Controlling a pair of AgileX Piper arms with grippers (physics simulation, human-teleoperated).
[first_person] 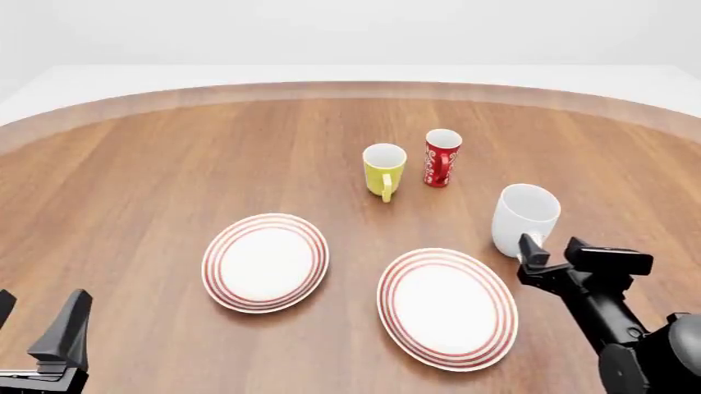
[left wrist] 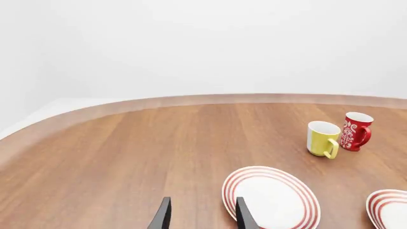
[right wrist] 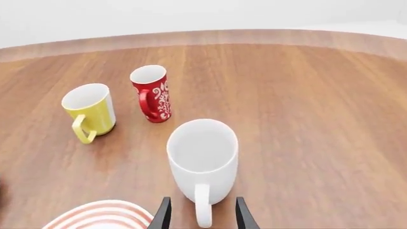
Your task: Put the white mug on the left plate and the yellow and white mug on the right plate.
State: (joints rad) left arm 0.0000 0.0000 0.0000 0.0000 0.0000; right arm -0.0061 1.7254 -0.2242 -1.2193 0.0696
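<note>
White mug (right wrist: pixel 202 160) stood upright on table (first_person: pixel 164 164), just beside right plate (first_person: pixel 447 308), handle toward right tool (right wrist: pixel 200 214). Tool fingers apart, either side of handle, not gripping. Left tool (left wrist: pixel 200 215) apart too, holding nothing. Mug looked hard, smooth, slippery, breakable. Best hold: handle.

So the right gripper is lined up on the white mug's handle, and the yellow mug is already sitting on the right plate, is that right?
Not quite. The right gripper is lined up on the white mug's handle, but the yellow mug is not on the right plate. It stands on the bare table beside the red cup, and the front view shows both plates empty.
</note>
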